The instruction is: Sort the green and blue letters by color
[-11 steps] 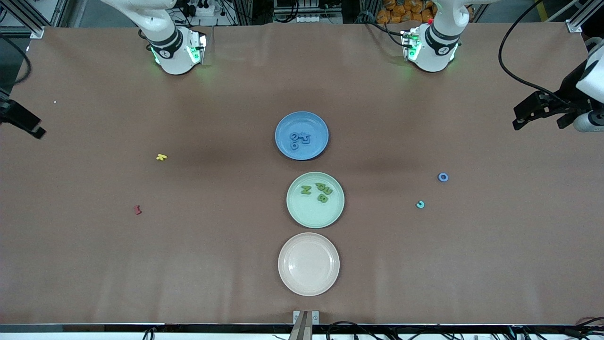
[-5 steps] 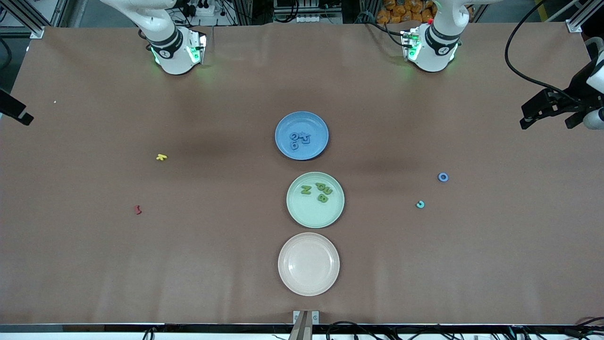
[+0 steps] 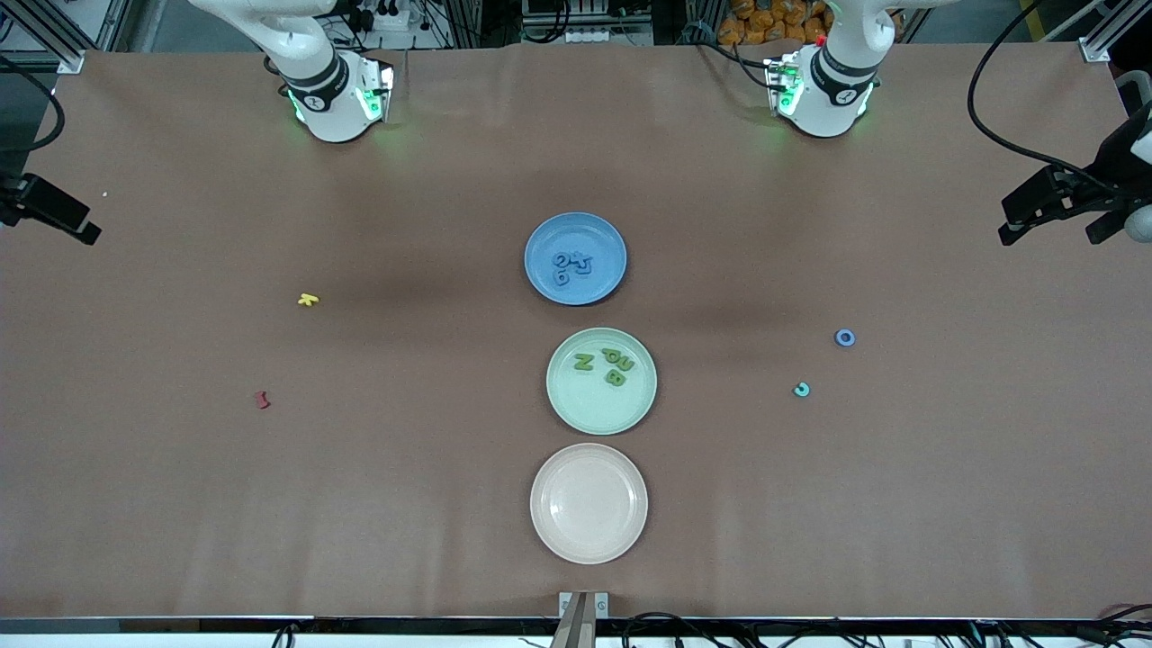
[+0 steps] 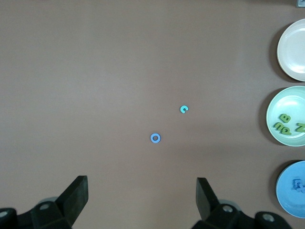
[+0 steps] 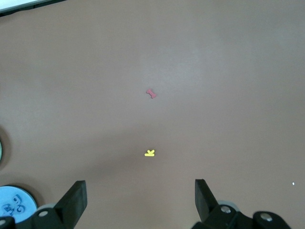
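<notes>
Tools wide apart: left tool and right tool high above opposite table ends.

A brown sheet covers the bench, lit evenly from above with soft shadows. Along its top edge run metal frame rails, cables and orange items.

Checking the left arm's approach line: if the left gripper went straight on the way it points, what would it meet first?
Probably the blue ring letter, which lies on the table nearly centred ahead of the open left gripper; the teal letter lies past it. Depth is uncertain.
</notes>
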